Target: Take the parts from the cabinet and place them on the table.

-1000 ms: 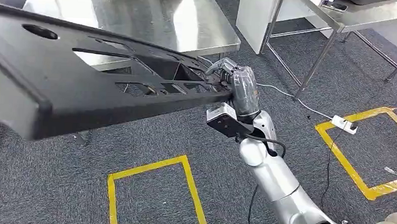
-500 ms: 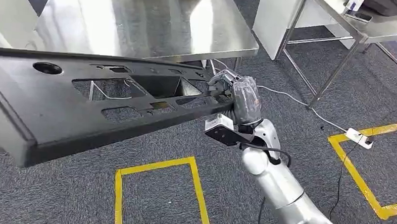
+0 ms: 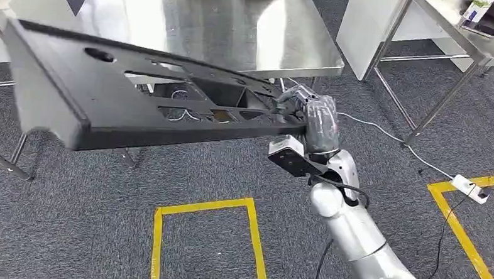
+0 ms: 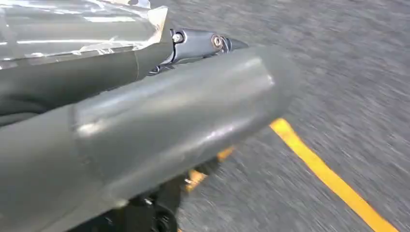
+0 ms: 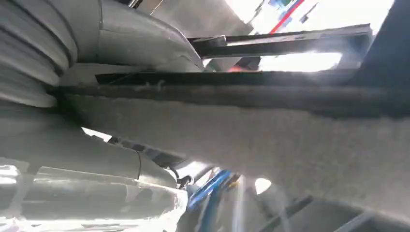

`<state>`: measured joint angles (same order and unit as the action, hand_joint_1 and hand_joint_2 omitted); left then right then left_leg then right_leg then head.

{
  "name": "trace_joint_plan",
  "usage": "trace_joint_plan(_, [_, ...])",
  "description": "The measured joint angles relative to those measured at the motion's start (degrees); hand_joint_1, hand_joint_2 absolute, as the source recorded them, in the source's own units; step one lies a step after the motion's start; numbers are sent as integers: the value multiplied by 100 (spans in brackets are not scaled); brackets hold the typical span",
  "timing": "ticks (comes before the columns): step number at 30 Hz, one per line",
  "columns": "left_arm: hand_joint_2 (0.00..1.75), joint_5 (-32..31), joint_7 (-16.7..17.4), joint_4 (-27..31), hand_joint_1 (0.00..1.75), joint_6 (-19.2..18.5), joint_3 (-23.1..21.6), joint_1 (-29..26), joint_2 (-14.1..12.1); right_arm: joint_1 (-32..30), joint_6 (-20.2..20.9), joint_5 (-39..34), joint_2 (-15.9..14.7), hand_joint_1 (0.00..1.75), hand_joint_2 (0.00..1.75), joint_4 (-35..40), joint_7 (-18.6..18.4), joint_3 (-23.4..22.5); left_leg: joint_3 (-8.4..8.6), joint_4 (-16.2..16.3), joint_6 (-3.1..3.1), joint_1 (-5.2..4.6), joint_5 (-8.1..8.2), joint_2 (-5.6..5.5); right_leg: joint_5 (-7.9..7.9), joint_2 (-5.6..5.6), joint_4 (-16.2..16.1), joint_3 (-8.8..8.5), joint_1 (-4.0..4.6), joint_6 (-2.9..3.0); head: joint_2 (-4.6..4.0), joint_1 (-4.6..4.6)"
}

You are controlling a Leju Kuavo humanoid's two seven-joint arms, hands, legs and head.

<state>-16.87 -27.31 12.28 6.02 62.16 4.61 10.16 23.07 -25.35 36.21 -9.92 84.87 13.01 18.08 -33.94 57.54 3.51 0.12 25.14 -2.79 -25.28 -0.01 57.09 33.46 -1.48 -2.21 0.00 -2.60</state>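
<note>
Your right hand [image 3: 314, 117] grips the right end of the long black panel [image 3: 139, 103], fingers wrapped over its edge. The panel hangs in the air, tilted, stretching away from that hand above the front edge of the steel table [image 3: 237, 26]. Your left hand [image 4: 145, 121] is open and holds nothing.

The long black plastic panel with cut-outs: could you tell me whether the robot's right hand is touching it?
Touching. In the head view the right hand wraps around the right end of the long black plastic panel, fingers curled over its edge, holding it in the air.
</note>
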Motion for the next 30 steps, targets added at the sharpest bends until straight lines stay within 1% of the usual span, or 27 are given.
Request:
trace_joint_plan(1, [0, -22, -150, 2, 0, -126, -22, 0, -37, -55, -31, 37, -40, 175, 175, -9, -15, -122, 9, -9, -1, 5, 3, 1, 2, 0, 0, -1, 17, 4, 2, -4])
trace_joint_plan(2, [0, -52, -298, 7, 0, -228, -42, 1, -70, -111, -31, 72, -87, 175, 175, -20, -15, -277, 15, -15, -1, 8, 3, 5, 4, 3, 1, 0, 22, 23, 0, 0])
trace_joint_plan(6, [0, -118, -782, 66, 0, -434, -112, 25, -188, -181, 138, 241, -359, 175, 175, -144, -110, -738, 36, -46, -3, 12, 3, 49, 0, 33, 4, 6, 36, 31, 2, 0])
trace_joint_plan(8, [0, -127, -958, 109, 0, -538, -147, 60, -223, -151, 205, 338, -533, 175, 175, -268, -133, -905, 34, -53, -11, 13, 2, 53, -4, 32, 7, 7, 41, 37, 0, -2])
trace_joint_plan(9, [0, -157, -1063, 135, 0, -617, -164, 96, -238, -68, 244, 441, -623, 175, 175, -369, -162, -958, 31, -55, -27, 12, 2, 53, -3, 32, 9, 10, 42, 38, 2, 0])
trace_joint_plan(10, [0, -168, -1121, 158, 0, -644, -182, 133, -245, 36, 282, 499, -689, 175, 175, -451, -195, -967, 29, -57, -62, 12, -5, 56, -2, 34, 10, 16, 42, 41, 0, -2])
trace_joint_plan(12, [0, -175, -1160, 203, 0, -670, -227, 238, -253, 248, 337, 555, -850, 175, 175, -620, -232, -1002, 29, -61, -144, 18, -2, 59, 1, 32, 11, 19, 50, 46, 0, -2])
trace_joint_plan(13, [0, -177, -1162, 212, 0, -676, -238, 268, -260, 319, 345, 571, -890, 175, 175, -668, -236, -1017, 29, -61, -163, 19, -1, 59, 1, 32, 11, 19, 53, 47, 0, -2])
trace_joint_plan(18, [0, -284, -1265, 311, 0, -665, -387, 373, -258, 618, 378, 708, -1060, 175, 175, -859, -319, -991, 29, -58, -168, -9, -2, 61, 3, 32, 12, 21, 52, 48, 0, -2])
trace_joint_plan(21, [0, -216, -1280, 407, 0, -781, -490, 472, -258, 819, 358, 854, -1130, 175, 175, -999, -335, -877, 28, -55, -166, -29, -2, 60, 4, 31, 11, 19, 51, 47, 0, -2])
trace_joint_plan(23, [0, -190, -1282, 444, 0, -810, -564, 510, -258, 898, 319, 962, -1143, 175, 175, -1060, -378, -794, 28, -54, -163, -48, -2, 60, 4, 31, 11, 20, 51, 46, 2, -2])
trace_joint_plan(26, [0, -179, -1286, 477, 0, -842, -671, 545, -258, 933, 147, 1204, -1161, 175, 175, -1101, -501, -692, 28, -52, -160, -60, -1, 57, 4, 31, 10, 20, 51, 45, 0, -2])
trace_joint_plan(30, [0, -179, -1291, 479, 0, -845, -752, 573, -258, 941, 92, 1239, -1170, 175, 175, -1102, -523, -600, 22, -51, -158, -69, 0, 59, 4, 31, 10, 20, 51, 42, 0, -2])
